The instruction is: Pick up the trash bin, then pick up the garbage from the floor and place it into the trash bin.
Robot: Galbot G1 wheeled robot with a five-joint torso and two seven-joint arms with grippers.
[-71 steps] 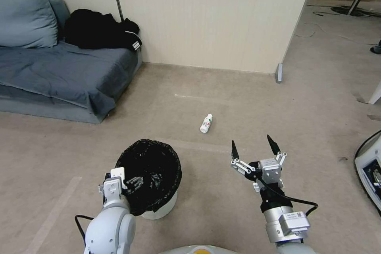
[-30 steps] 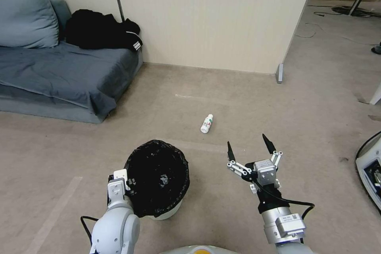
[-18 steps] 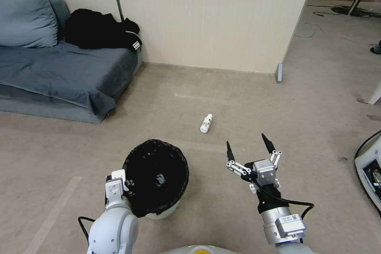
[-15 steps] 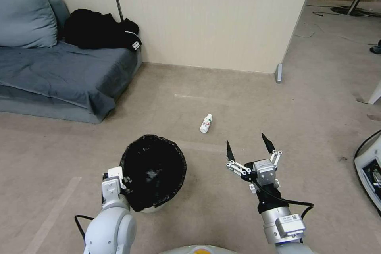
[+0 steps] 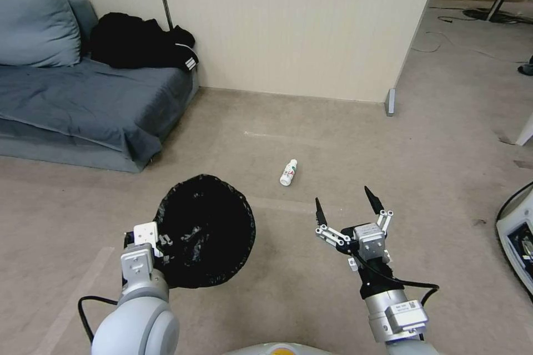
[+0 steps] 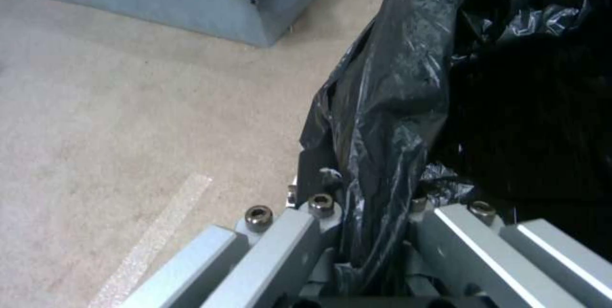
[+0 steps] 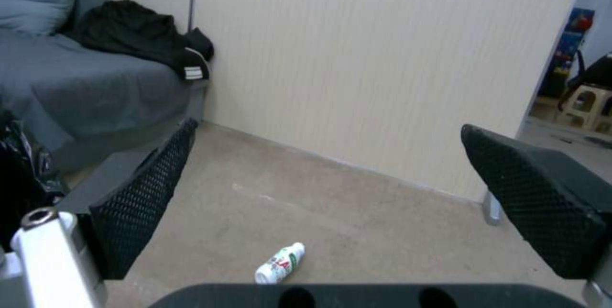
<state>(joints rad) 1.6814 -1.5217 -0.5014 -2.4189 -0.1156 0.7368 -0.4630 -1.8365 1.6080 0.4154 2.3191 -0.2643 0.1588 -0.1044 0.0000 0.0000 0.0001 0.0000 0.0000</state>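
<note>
The trash bin [image 5: 206,231], its black bag liner [image 6: 389,102] folded over the rim, hangs tilted with its mouth facing me. My left gripper [image 5: 162,242] is shut on the bin's near-left rim; in the left wrist view the left gripper [image 6: 370,203] pinches the liner-covered edge. The garbage I see is a small white plastic bottle [image 5: 288,172] lying on the carpet beyond the bin, also the bottle [image 7: 279,264] ahead of the right wrist. My right gripper [image 5: 345,206] hovers open to the right of the bin, short of the bottle, with nothing between its black fingers [image 7: 143,198].
A grey-blue sofa [image 5: 83,100] with a black jacket [image 5: 141,41] stands at the left. A beige partition wall [image 5: 294,22] closes the back. A white machine with a black cable [image 5: 519,236] sits at the right edge. Open carpet surrounds the bottle.
The left arm has raised the bin off the floor and drawn it left; its white body no longer shows. The right gripper shifted slightly and stays open. The bottle has not moved.
</note>
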